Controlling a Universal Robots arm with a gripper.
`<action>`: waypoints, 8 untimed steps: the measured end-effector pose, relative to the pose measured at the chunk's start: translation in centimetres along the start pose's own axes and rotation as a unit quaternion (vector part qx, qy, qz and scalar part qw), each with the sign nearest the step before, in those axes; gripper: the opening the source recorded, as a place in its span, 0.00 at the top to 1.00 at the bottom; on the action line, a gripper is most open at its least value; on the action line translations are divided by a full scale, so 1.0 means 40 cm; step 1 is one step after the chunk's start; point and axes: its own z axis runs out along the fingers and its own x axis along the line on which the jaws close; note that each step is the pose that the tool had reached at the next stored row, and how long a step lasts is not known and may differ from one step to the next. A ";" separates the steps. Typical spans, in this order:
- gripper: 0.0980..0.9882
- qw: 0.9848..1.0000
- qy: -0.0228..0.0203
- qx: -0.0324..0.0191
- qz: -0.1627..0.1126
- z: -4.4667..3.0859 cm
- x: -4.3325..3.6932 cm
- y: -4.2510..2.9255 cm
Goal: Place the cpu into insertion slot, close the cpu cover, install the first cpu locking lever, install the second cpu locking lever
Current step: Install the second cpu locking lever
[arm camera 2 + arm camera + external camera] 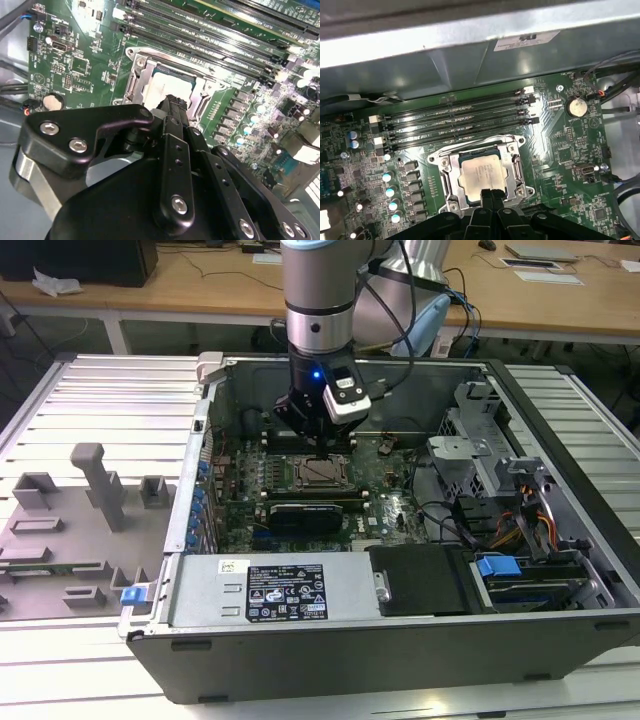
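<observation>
Wooden surface behind open computer case | cpu seated, cpu cover down | end effector fingers together, empty | cover thin, stiff; press its edge

A black graphics card lies on the green motherboard inside the open case. Four memory slots run side by side near a round coin battery. Grey fixtures stand on the table at the exterior view's left.
</observation>
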 end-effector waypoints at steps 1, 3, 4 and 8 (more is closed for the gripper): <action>0.99 1.000 0.000 0.000 0.000 -0.004 0.000 0.000; 0.99 1.000 0.000 0.000 0.000 -0.004 0.000 0.000; 0.99 1.000 0.000 0.000 0.000 -0.004 0.000 0.000; 0.99 1.000 0.000 0.000 0.000 -0.004 -0.002 -0.006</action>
